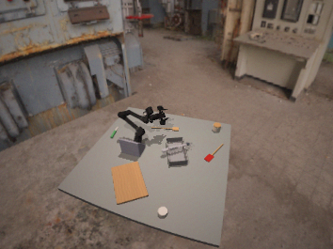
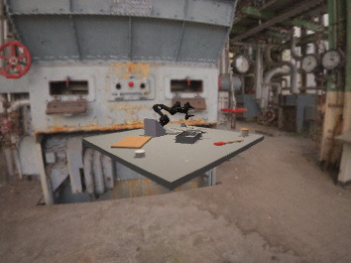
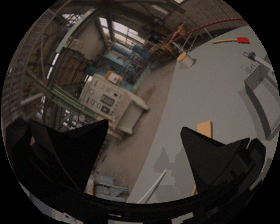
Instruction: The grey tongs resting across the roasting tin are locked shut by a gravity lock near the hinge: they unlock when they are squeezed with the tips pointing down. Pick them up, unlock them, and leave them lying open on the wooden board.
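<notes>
On the grey counter [image 1: 198, 208] the tongs [image 1: 178, 147] lay across the tin [image 1: 177, 157], with a red spatula [image 1: 213, 153] to one side, a wooden spoon [image 1: 166, 129] just behind, a small jar [image 1: 216, 127] at the far corner, a green marker [image 1: 114, 132] near the arm's base, the board [image 1: 129, 182] nearer the front and a white cup [image 1: 162, 211] by the front edge. Nothing stood between the tin and the board. The arm rose from its base, bent at the elbow and reached out level, holding the claw [image 1: 163, 115] high above the spoon, well apart from the tongs, its fingers spread wide and gripping nothing.
</notes>
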Controlling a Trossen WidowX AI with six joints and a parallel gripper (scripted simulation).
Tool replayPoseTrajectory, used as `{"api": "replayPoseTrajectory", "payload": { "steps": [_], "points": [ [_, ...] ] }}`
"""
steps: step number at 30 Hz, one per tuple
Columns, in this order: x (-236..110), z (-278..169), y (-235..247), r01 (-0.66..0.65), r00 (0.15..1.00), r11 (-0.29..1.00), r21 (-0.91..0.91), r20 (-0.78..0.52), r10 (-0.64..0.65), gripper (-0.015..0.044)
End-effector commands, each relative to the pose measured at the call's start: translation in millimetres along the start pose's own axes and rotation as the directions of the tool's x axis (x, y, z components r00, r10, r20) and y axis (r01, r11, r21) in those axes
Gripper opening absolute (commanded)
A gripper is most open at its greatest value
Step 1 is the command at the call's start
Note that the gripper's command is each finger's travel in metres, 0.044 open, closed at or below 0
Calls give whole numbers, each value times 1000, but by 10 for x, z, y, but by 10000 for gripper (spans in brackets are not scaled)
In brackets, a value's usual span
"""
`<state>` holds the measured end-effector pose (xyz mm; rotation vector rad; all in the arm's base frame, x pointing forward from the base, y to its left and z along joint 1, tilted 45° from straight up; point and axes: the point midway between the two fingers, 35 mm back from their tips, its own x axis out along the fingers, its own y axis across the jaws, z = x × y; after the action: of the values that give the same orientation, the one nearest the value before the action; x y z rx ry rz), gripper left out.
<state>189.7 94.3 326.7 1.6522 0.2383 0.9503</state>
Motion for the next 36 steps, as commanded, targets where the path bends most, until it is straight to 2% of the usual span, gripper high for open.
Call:
{"api": "replayPoseTrajectory", "payload": {
  "steps": [1, 5, 6, 9, 13, 18, 23, 27, 32, 36],
  "points": [
    [13, 19, -8, 8, 1000, 1000, -9, 6, -8, 374],
    [169, 272, -119, 120, 990, 986, -117, 89, -110, 269],
    [220, 365, -171, 170, 982, 973, -159, 115, -152, 260],
    [361, 677, -385, 349, 933, 892, -285, 193, -303, 260],
    [454, 1075, -726, 571, 820, 695, -437, 265, -508, 260],
    [446, 1364, -1038, 688, 689, 478, -546, 288, -665, 260],
    [375, 1574, -1328, 725, 557, 294, -623, 279, -782, 260],
    [281, 1726, -1558, 693, 429, 138, -708, 250, -868, 260],
    [122, 1873, -1830, 580, 258, -2, -815, 186, -948, 260],
    [-33, 1956, -2023, 446, 119, -50, -894, 115, -986, 260]
  ]
}}
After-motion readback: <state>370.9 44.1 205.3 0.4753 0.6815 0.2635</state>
